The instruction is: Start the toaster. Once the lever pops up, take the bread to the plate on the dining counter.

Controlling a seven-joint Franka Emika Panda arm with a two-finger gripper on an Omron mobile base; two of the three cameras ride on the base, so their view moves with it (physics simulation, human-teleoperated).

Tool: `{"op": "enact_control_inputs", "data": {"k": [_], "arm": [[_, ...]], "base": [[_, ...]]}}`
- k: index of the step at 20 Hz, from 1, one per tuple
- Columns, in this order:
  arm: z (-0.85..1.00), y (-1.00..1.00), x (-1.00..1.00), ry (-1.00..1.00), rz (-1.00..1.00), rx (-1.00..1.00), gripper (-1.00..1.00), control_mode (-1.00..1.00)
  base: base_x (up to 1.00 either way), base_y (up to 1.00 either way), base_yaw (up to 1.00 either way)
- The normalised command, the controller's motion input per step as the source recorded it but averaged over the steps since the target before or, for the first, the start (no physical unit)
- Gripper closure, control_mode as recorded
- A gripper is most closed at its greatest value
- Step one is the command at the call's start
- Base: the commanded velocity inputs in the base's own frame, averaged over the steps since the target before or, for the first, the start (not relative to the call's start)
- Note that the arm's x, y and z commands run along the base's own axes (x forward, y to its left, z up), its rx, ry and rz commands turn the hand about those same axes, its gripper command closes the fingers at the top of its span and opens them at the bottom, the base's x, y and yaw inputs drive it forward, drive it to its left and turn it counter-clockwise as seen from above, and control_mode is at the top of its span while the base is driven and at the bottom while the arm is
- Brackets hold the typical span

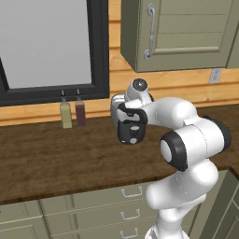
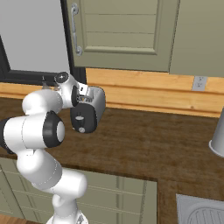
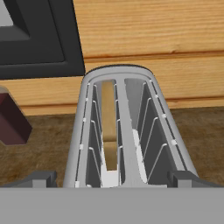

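The silver toaster (image 3: 131, 131) stands on the dark wood countertop (image 1: 56, 158) against the wall, with its black end panel (image 1: 130, 133) facing the robot. A tan bread slice (image 3: 109, 127) sits down in its left slot; the right slot holds nothing. My gripper (image 3: 111, 178) hovers just above the toaster's near end and is open, one fingertip (image 3: 41, 177) on each side of the body. In both base views the hand covers the top of the toaster (image 2: 97, 103). The lever is too small to make out. The plate and dining counter are out of view.
A yellow bottle (image 1: 66, 114) and a dark red bottle (image 1: 80, 113) stand left of the toaster under a black-framed window (image 1: 100, 51). Wall cabinets (image 1: 186, 32) hang overhead. A sink (image 2: 201, 212) and a grey vessel (image 2: 217, 140) lie to the right.
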Motion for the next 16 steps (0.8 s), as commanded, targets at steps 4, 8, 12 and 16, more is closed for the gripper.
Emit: {"op": "enact_control_inputs", "data": {"k": [4,8,12,16], "arm": [[0.00,0.00,0.00,0.00,0.00,0.00,-1.00,-1.00],[0.00,0.00,0.00,0.00,0.00,0.00,-1.00,-1.00],[0.00,0.00,0.00,0.00,0.00,0.00,-1.00,-1.00],[0.00,0.00,0.00,0.00,0.00,0.00,-1.00,-1.00]], "base": [[0.00,0.00,0.00],[0.00,0.00,0.00],[0.00,0.00,0.00],[0.00,0.00,0.00]]}}
